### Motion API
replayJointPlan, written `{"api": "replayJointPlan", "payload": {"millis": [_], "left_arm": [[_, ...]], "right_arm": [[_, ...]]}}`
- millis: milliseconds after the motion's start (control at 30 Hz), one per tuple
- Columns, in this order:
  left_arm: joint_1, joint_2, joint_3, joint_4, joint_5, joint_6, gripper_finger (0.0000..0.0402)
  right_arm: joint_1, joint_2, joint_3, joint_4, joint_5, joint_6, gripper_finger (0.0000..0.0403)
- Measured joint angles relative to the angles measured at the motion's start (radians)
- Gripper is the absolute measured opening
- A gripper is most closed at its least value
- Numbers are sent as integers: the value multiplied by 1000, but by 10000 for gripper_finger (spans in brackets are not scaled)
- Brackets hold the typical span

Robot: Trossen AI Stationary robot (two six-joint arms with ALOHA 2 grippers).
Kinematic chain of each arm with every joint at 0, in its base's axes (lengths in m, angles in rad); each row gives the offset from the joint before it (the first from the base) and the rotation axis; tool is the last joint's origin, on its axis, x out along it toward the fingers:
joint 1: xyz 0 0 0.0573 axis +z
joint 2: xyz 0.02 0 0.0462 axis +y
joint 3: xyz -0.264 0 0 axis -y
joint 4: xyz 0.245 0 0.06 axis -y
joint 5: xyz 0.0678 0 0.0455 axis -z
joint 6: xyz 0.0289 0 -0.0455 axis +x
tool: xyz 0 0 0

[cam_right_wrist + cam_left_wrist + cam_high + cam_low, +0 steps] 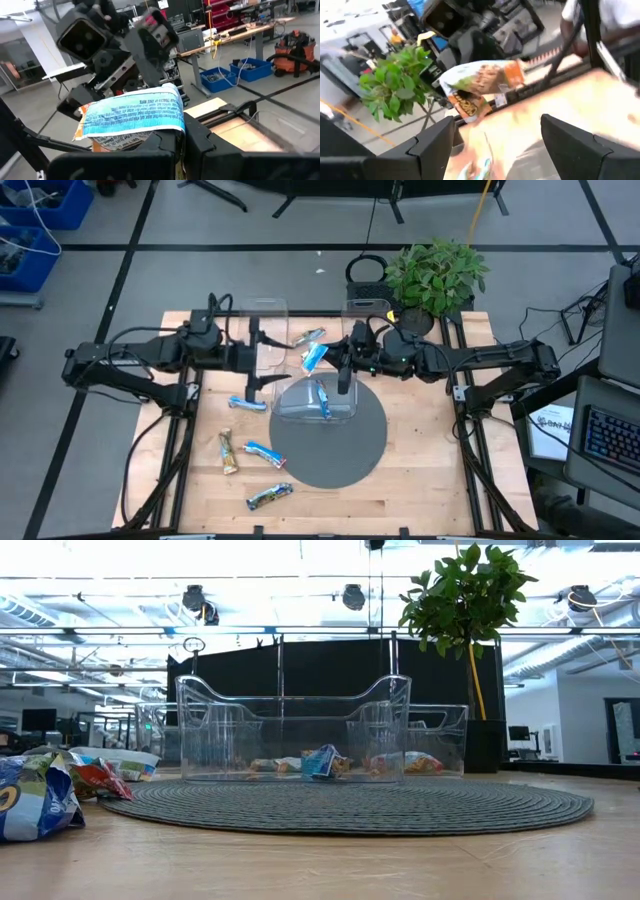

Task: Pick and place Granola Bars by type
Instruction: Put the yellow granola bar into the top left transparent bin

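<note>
My right gripper hovers above the far edge of the clear bin on the grey mat and is shut on a blue-and-white granola bar. My left gripper is open, facing that bar from the left, apart from it. One blue bar lies inside the bin. Another bar lies beyond it. Loose bars rest flat on the wood: a blue one, a tan one, a second blue one and a gold-green one. My right gripper pinches the bar between its two fingers at the wrapper's lower edge. The fingers come roughly level from the table's right. The bar is lifted clear above the bin and sticks out past the fingertips toward my left gripper.
Two more clear bins stand at the table's far side, with a potted plant behind the right one. The round grey mat lies mid-table. In the low view, crumpled bars lie near the left edge.
</note>
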Motion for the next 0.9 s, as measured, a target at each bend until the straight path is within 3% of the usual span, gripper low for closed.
{"api": "replayJointPlan", "payload": {"millis": [200,367,600,900], "left_arm": [[-37,23,0,61,-97,189,296],[-67,74,0,143,-173,259,296],[-101,105,0,232,-247,315,296],[-120,103,0,321,-255,333,296]], "right_arm": [[0,-3,0,6,1,48,1],[0,-3,0,33,2,50,1],[0,-3,0,43,3,47,1],[-3,-3,0,43,4,35,1]]}}
